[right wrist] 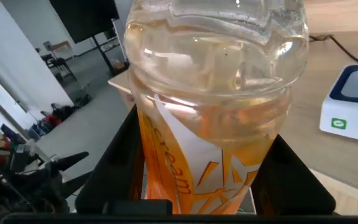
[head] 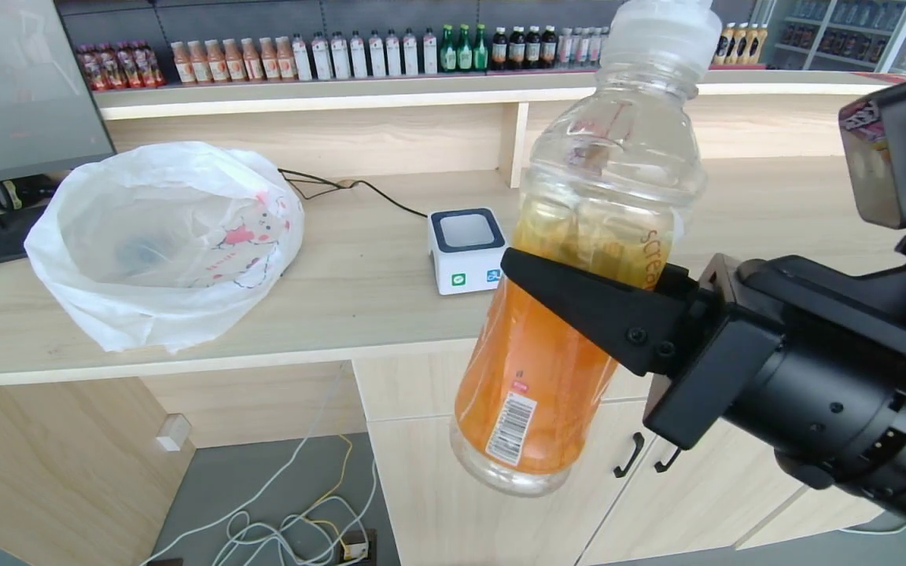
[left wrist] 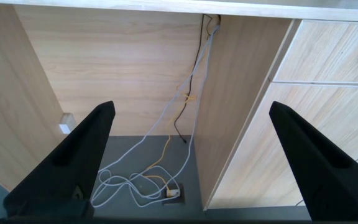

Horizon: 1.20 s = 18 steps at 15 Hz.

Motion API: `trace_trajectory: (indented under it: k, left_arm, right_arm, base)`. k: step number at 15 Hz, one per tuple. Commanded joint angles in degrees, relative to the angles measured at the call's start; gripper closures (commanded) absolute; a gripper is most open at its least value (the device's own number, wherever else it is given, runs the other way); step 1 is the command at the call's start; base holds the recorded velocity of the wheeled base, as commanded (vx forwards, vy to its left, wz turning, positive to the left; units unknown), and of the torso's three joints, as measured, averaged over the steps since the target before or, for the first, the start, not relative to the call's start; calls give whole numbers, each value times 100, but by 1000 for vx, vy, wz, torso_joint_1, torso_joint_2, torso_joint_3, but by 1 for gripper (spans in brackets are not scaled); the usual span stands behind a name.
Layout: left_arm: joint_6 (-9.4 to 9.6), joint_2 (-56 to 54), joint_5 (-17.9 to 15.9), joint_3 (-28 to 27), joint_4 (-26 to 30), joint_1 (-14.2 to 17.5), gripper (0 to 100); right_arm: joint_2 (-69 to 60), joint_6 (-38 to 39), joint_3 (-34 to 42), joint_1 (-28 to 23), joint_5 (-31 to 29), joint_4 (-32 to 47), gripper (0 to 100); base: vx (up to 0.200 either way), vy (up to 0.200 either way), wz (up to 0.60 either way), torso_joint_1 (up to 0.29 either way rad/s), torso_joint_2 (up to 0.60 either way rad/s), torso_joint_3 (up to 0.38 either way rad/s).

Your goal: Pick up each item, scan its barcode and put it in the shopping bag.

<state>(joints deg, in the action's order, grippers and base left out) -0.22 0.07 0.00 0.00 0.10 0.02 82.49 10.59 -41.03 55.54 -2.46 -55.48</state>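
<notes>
Bottle (head: 579, 259), orange drink, part full, hangs in mid-air just in front of the tabletop (head: 359, 291) edge, clamped round its waist by the right gripper (head: 547, 283) jaws. Long axis near upright, cap end up, base tipped a bit twd robot's left. Shopping bag (head: 166, 236) sits open on tabletop, well to the left. Left gripper (left wrist: 191, 168) is low, below tabletop level, jaws wide & empty, so right arm has the job. Scanner (head: 465, 250) just beyond bottle, window up. Barcode (head: 510, 428), low on bottle, faces head cam, not scanner; prob needs turning. Cap cut off at top; far jaw hidden behind bottle; dark shape in bag unclear.
</notes>
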Motion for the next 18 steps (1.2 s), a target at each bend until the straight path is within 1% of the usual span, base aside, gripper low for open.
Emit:
trace_trajectory:
  k: [1,4,7,8,9,11,15,18]
  left_arm:
    - [13,1,9,0,-1,6,0]
    - [31,1,0,0,-1,-2,0]
    - [13,1,0,0,-1,-2,0]
    - [13,1,9,0,-1,-2,0]
    - [13,1,0,0,-1,-2,0]
    - [22,1,0,0,-1,-2,0]
    - [-4,1,0,0,-1,6,0]
    - [-4,1,0,0,-1,6,0]
  right_arm:
    - [-234,-189,148,-52,-299,-7,100]
    - [-673,-1015,684,-439,-773,-7,100]
    - [-1034,-1516,1001,-1239,-808,-24,100]
    - [-1060,-1560,992,-1397,-808,-33,100]
    - [-1077,-1657,939,-1740,-808,-33,100]
    - [-1130,-1824,983,-2144,-808,-33,100]
    - [-1130,-1894,939,-2214,-808,-33,100]
    - [-1121,-1877,869,-2258,-808,-33,100]
  base:
    - [0,0,0,0,0,0]
    - [0,0,0,0,0,0]
    - [0,0,0,0,0,0]
    - [0,0,0,0,0,0]
    - [0,0,0,0,0,0]
    - [0,0,0,0,0,0]
    - [0,0,0,0,0,0]
    - [0,200,0,6,1,2]
